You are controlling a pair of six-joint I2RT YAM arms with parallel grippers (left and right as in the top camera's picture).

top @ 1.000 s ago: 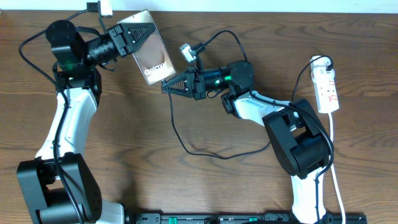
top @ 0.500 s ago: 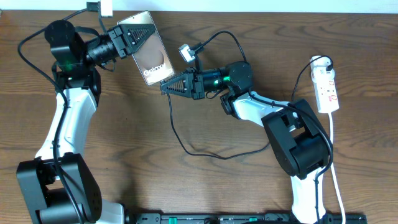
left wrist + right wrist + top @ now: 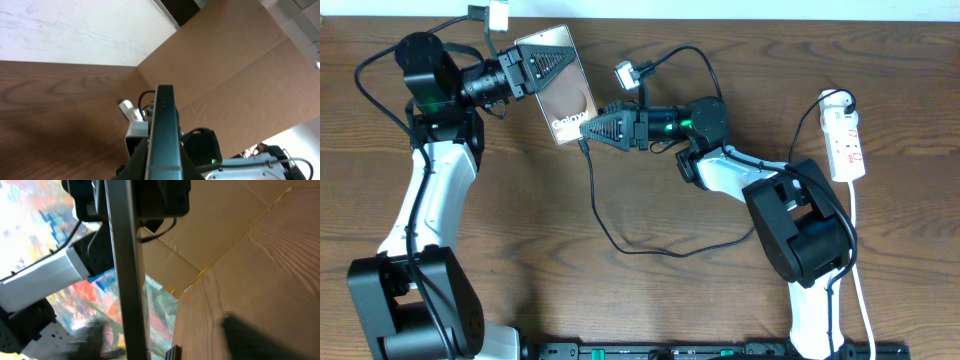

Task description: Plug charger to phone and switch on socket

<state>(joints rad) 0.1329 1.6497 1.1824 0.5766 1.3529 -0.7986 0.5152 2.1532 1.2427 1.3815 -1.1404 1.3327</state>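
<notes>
My left gripper [image 3: 552, 62] is shut on the phone [image 3: 570, 100], a glossy brown slab held tilted off the table at the upper left. In the left wrist view the phone's thin edge [image 3: 164, 135] stands straight up between my fingers. My right gripper [image 3: 588, 129] is at the phone's lower edge, jaws open, and the phone's edge [image 3: 122, 280] runs up between them. The charger's black cable [image 3: 603, 220] rises to that lower edge; I cannot tell whether its plug is seated. Its white adapter [image 3: 834, 99] sits in the top of the socket [image 3: 846, 140] at the far right.
The black cable loops across the table's middle and passes beneath the right arm's elbow. The strip's white cord [image 3: 861, 270] runs down the right edge. Brown cardboard walls stand at the table's sides.
The phone has shifted a little right and down toward the right gripper. The right gripper has moved up to the phone's lower edge and its jaws have opened.
</notes>
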